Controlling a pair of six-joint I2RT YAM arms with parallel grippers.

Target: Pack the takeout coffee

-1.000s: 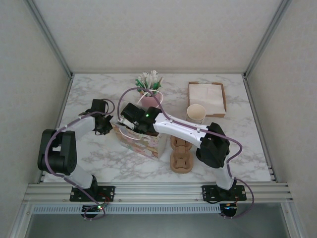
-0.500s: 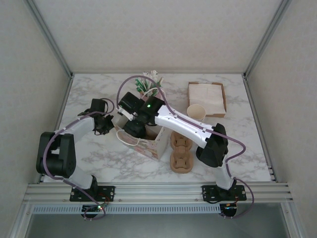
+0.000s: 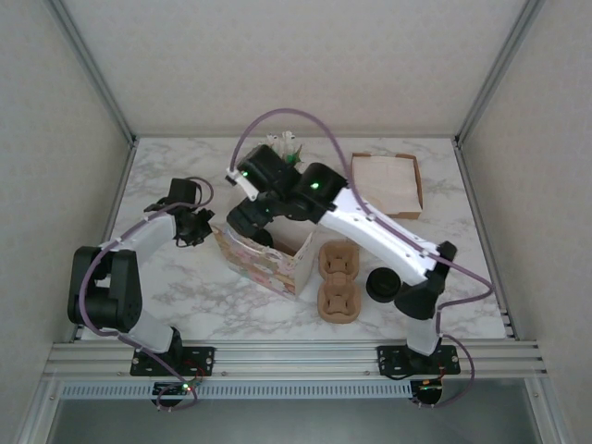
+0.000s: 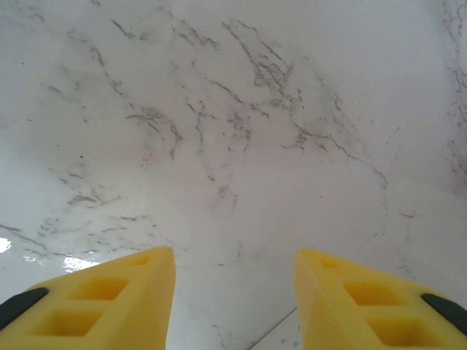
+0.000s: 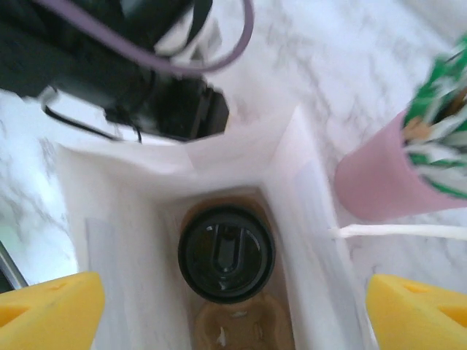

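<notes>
The takeout coffee (image 5: pixel 226 251), a black-lidded cup, stands upright at the bottom of the white paper bag (image 5: pixel 306 197) in a brown carrier (image 5: pixel 241 328). My right gripper (image 5: pixel 233 310) hangs open above the bag mouth, with nothing between its yellow fingertips (image 5: pixel 51 306). In the top view the right gripper (image 3: pixel 246 218) hovers over the mouth of the patterned bag (image 3: pixel 268 264). My left gripper (image 3: pixel 196 228) sits just left of the bag, open over bare marble (image 4: pixel 233 292).
One brown two-cup carrier lies right of the bag. A pink cup of stir sticks (image 5: pixel 379 175) stands just behind the bag. A box of napkins (image 3: pixel 393 180) is at the back right. The marble table (image 3: pixel 166 277) has free room at front left.
My right gripper has lifted up out of the bag mouth and the right arm has swung higher. The coffee stays in the bag. The left arm has barely moved.
</notes>
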